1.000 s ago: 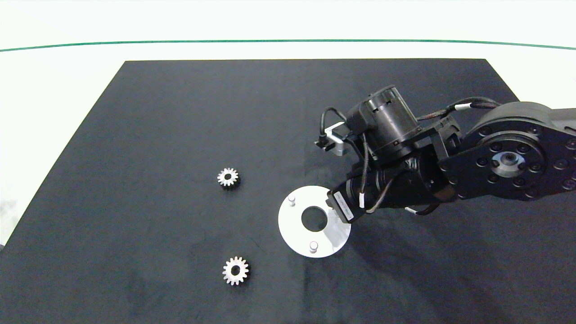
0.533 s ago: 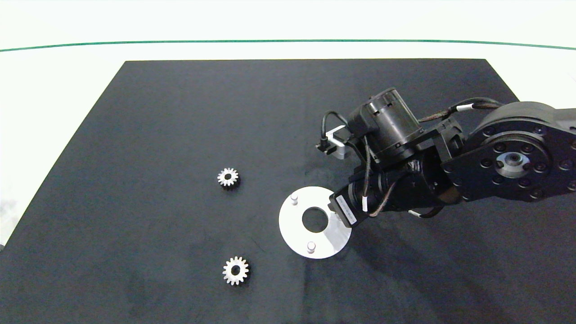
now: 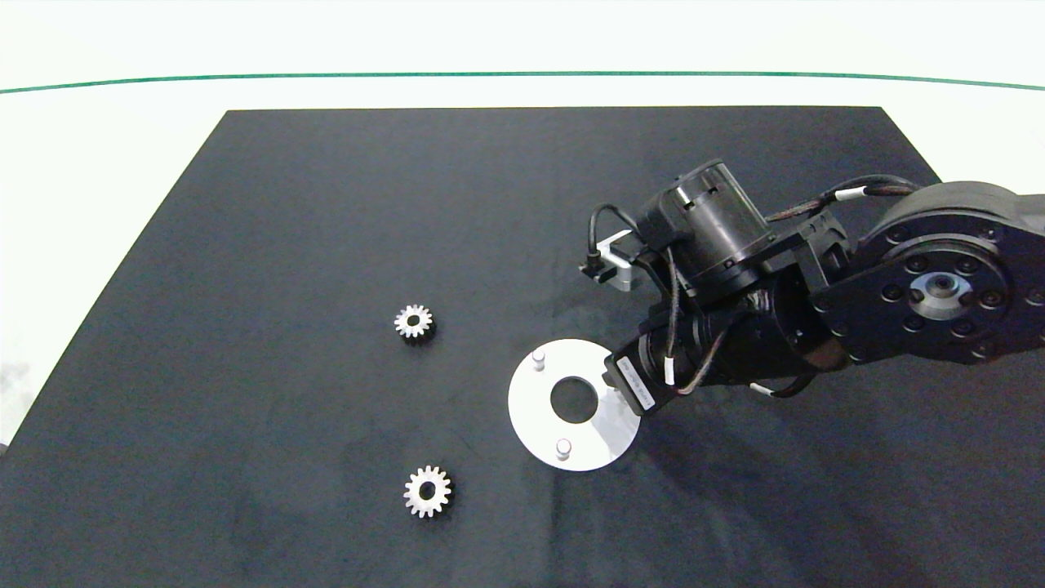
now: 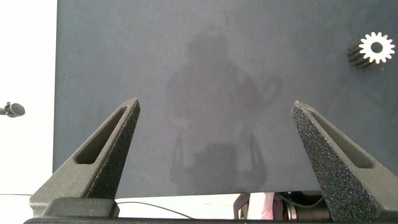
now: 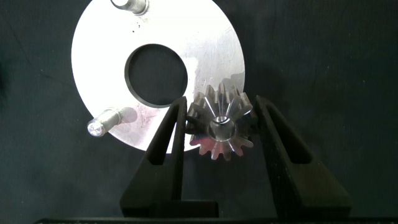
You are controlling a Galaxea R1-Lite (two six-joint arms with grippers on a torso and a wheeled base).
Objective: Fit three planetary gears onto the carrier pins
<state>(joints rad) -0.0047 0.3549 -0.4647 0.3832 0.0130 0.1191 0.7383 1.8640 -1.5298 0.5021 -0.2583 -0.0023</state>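
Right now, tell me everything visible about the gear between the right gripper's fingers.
The held gear is a small silver metal spur gear with pointed teeth. It sits between the right gripper's two fingers, lying flat over the white disc's edge, with a pin end showing in its centre hole. Whether the fingers press its teeth is unclear. The head view hides it behind the arm.

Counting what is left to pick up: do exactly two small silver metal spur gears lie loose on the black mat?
Yes: the head view shows one small silver spur gear and another lying on the black mat.
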